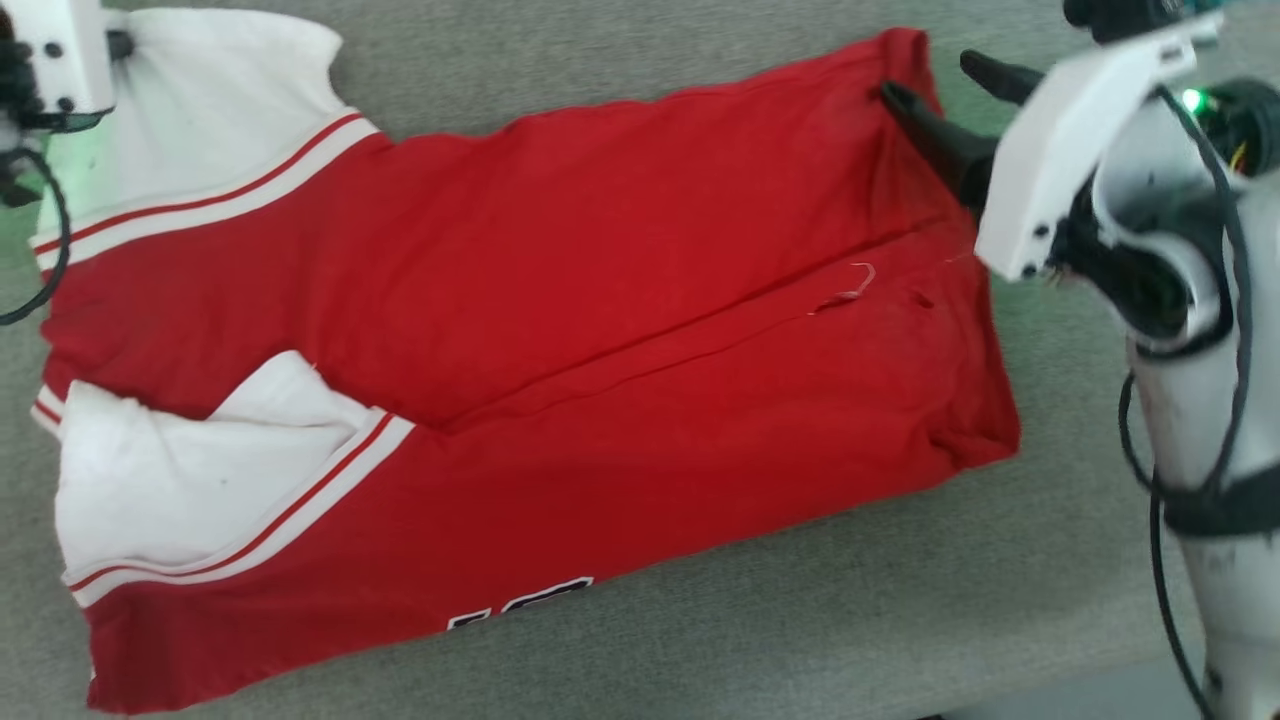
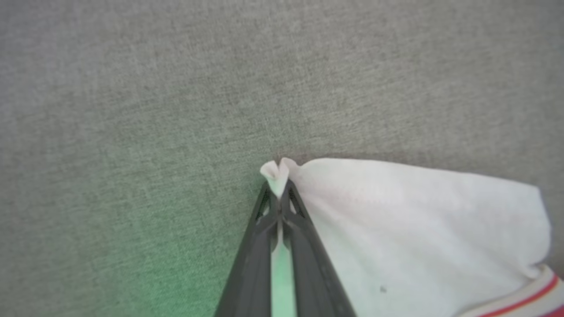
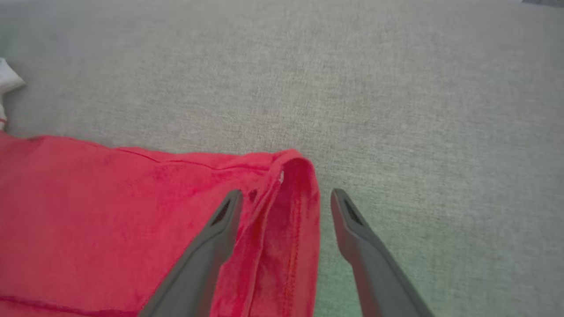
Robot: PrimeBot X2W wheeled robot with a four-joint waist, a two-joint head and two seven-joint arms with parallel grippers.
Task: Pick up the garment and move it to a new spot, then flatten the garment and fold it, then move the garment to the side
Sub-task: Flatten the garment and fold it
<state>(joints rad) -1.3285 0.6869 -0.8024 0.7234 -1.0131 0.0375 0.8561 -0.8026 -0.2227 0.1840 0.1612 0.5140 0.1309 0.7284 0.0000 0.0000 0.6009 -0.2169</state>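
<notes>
The left gripper (image 2: 278,196) is clamped on a white sleeve corner (image 2: 275,172) of the garment (image 1: 600,330), while the right gripper (image 3: 286,198), fingers apart, straddles the red hem corner (image 3: 296,176), likely readying a two-corner fold.

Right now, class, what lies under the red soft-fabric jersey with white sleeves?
The red jersey lies flat on a grey woven fabric surface, seen along its edges. Anything directly beneath is covered and cannot be seen.
</notes>
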